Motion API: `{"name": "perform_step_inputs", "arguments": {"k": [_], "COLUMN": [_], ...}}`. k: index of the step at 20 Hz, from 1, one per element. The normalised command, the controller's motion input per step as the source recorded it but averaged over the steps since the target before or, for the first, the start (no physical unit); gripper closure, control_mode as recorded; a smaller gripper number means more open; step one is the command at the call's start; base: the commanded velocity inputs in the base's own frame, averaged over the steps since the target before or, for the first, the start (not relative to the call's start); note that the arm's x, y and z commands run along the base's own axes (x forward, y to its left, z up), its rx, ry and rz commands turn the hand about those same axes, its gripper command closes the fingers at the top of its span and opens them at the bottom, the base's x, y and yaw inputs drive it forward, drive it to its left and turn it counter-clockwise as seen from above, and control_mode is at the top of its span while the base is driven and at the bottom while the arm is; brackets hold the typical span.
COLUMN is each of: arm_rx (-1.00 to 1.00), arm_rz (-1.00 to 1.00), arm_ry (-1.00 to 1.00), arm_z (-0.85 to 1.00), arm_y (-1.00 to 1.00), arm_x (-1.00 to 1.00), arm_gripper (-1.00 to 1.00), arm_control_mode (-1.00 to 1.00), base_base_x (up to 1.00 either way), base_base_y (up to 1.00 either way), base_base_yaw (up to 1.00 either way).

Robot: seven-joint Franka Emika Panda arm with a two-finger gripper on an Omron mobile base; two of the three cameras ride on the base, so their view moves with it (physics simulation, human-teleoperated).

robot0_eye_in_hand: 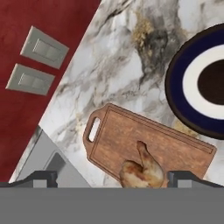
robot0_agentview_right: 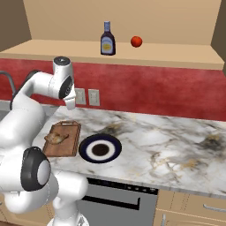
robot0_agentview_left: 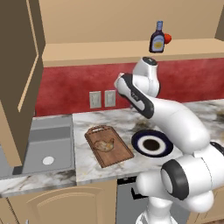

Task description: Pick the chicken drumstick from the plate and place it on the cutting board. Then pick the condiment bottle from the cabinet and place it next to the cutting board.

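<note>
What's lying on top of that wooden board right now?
The chicken drumstick lies on the cutting board, about midway along it. The wood under the drumstick is covered; the rest of the board shows bare. The plate beside it holds nothing.

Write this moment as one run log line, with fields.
claw: open, empty | golden-brown chicken drumstick: on reddish-brown wooden cutting board | dark brown condiment bottle: on tan cabinet shelf

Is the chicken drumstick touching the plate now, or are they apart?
Apart. In the left base view the chicken drumstick lies on the cutting board, and a strip of bare counter separates that board from the plate.
</note>
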Motion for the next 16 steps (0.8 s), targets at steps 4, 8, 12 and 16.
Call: {"name": "perform_step_inputs", "arguments": {"k": [4, 8, 12, 16], "arm_rx": [0.05, 0.04, 0.03, 0.04], "arm_rz": [-0.02, -0.02, -0.02, -0.03], "arm_ry": [-0.06, -0.09, -0.09, -0.07], "arm_z": [0.11, 0.10, 0.12, 0.16], "arm_y": [-0.04, -0.03, -0.04, -0.07], "arm_x": [-0.06, -0.10, -0.08, -0.09], "arm_gripper": [-1.00, -1.00, -1.00, -1.00], "arm_control_mode": [-1.00, -1.00, -1.00, -1.00], "base_base_x": [0.00, 0.00, 0.00, 0.00], "base_base_y": [0.00, 0.00, 0.00, 0.00], "base_base_yaw": [0.00, 0.00, 0.00, 0.00]}}
